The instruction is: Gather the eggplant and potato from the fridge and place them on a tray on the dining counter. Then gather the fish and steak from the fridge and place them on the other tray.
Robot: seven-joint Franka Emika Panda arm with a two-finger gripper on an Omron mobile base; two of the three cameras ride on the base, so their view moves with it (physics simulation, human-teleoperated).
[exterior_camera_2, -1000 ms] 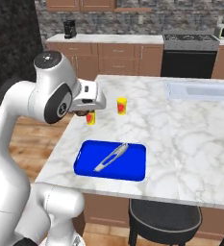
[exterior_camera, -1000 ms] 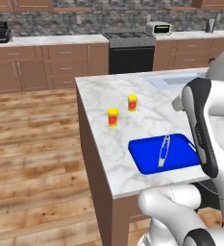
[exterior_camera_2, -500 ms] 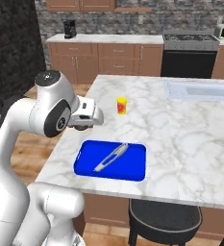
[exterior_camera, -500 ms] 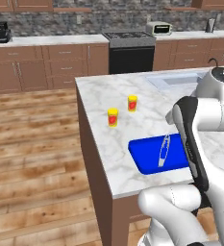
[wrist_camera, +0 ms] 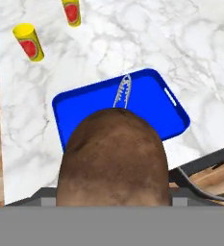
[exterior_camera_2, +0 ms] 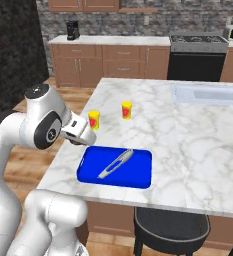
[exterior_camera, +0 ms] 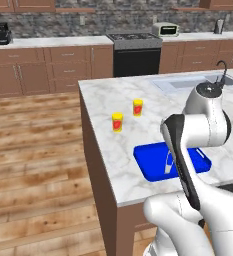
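On the white marble table [exterior_camera: 103, 95], seen from my left base camera, a blue tray [exterior_camera: 148, 161] lies near the front edge. A pair of slender silvery tongs [exterior_camera: 168, 162] lies on it, partly hidden behind my own arm. Two yellow cups with red labels [exterior_camera: 117, 122] [exterior_camera: 137, 107] stand upright farther back, well apart from the tray. The inset sink [exterior_camera: 188, 82] sits at the far right of the table.

From the right base camera, my pincer [exterior_camera_2: 79, 135] hangs just beside the left end of the tray, above the table edge and near the closer cup. The tongs lie diagonally across the middle of the tray. A dark stool [exterior_camera_2: 170, 225] stands below the table's front edge.

From the hand camera, a rough brown potato [wrist_camera: 113, 158] sits grasped in my pincer and covers the fingertips. Beyond it lie the tray's far rim and floor, with the tongs pointing away from me. Both cups stand at the upper left.
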